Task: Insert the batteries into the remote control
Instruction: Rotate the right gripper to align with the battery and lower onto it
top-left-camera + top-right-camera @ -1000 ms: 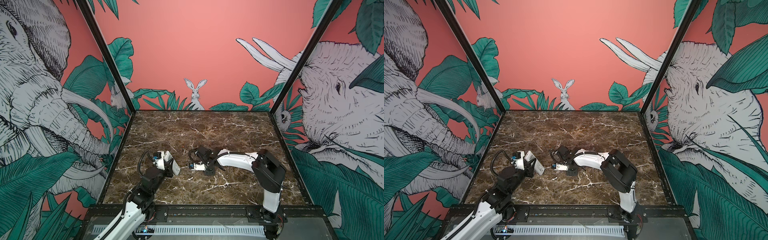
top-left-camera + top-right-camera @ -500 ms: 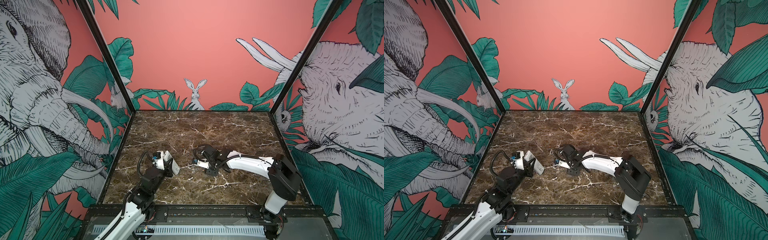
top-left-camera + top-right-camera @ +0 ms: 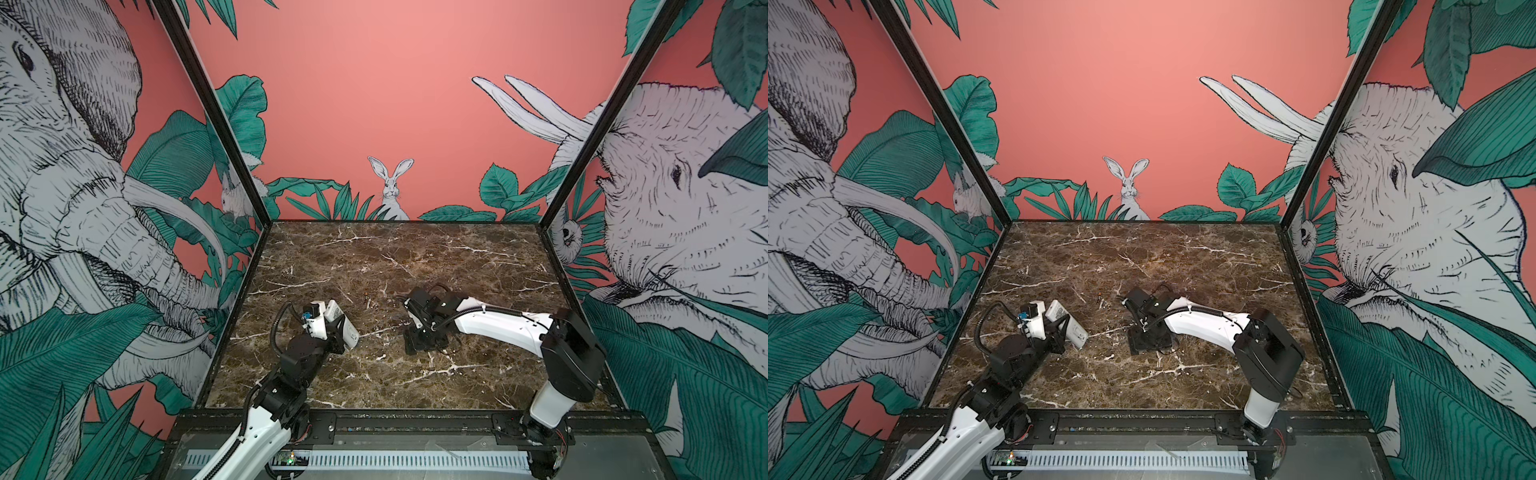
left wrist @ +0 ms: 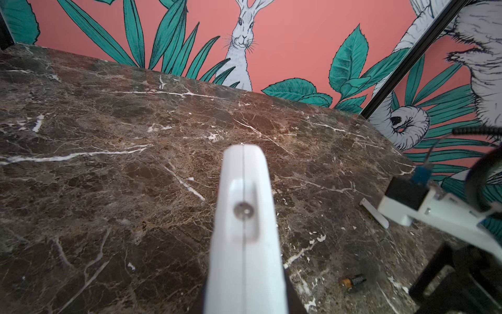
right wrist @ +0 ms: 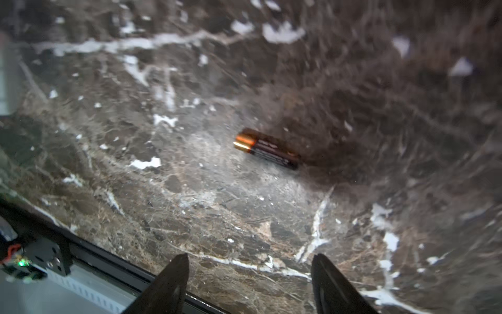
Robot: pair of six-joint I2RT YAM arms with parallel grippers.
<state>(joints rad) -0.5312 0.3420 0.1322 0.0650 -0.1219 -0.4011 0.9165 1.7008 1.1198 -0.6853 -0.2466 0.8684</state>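
Right wrist view, and the right gripper (image 5: 250, 257) has just come open! A second ago it was tucked in close beside the remote. Now its two dark fingers (image 5: 173, 282) stand wide apart with nothing between them. Out beyond the tips, roughly in line with the gap but well clear of it, a battery (image 5: 267, 149) lies on its side on the marble table (image 5: 190, 206), copper end and black body plain to see.

Both top views show the right arm swung away from its partner, wrist tipped down at the marble. The left gripper (image 3: 341, 334) hasn't budged. It is clamped on the remote control (image 3: 340, 316), which is held on edge and sticks out past its fingertips.

My read is that the right arm is finished at the remote for now and is lining up on this battery. A descent and a pinch across that slim body look like the next call. I can't pick out a second battery, and I can't tell whether one is already loaded.
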